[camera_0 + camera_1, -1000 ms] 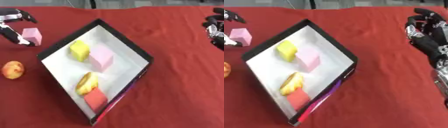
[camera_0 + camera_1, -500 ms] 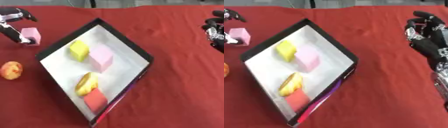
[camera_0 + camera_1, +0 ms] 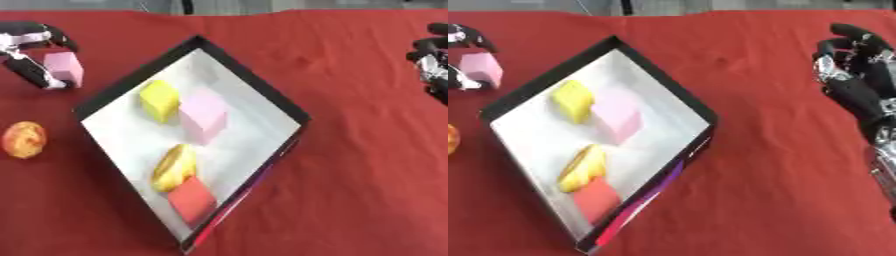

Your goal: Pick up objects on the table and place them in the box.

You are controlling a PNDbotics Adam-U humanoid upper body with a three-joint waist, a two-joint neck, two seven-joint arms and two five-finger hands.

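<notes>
**Pink block gripped at the far-left corner, box waiting beside it**

Little has moved over the last second: the left robot hand (image 3: 31, 55) was already at the small pink block (image 3: 64, 68) and remains there, fingers arched over the top and thumb side low on the left, so it is grasping the block. Nothing else on the red worktop (image 3: 350, 150) has shifted. I cannot tell whether the block is lifted or resting on the cloth.

That block sits near the worktop's far-left corner, just beside the far-left wall of the box (image 3: 131, 87). The box, black-rimmed with a white floor, lies cornerwise across the middle and already holds a yellow block (image 3: 160, 101), a larger pink block (image 3: 203, 119), a yellow-orange rounded item (image 3: 174, 167) and a red block (image 3: 192, 199). An orange round fruit-like piece (image 3: 24, 140) lies by the left edge, apart from the box and not yet collected. The right robot hand (image 3: 855, 75) hangs idle at the right edge with its fingers curled, holding nothing.

Risks, as I judge them: the box wall is close to the block, so a low carry could catch the rim and push the box askew or knock the block out of the fingers. A release too near the wall could leave the block perched on the rim or outside it. Dropping it onto the yellow block might tip it against its neighbours.
</notes>
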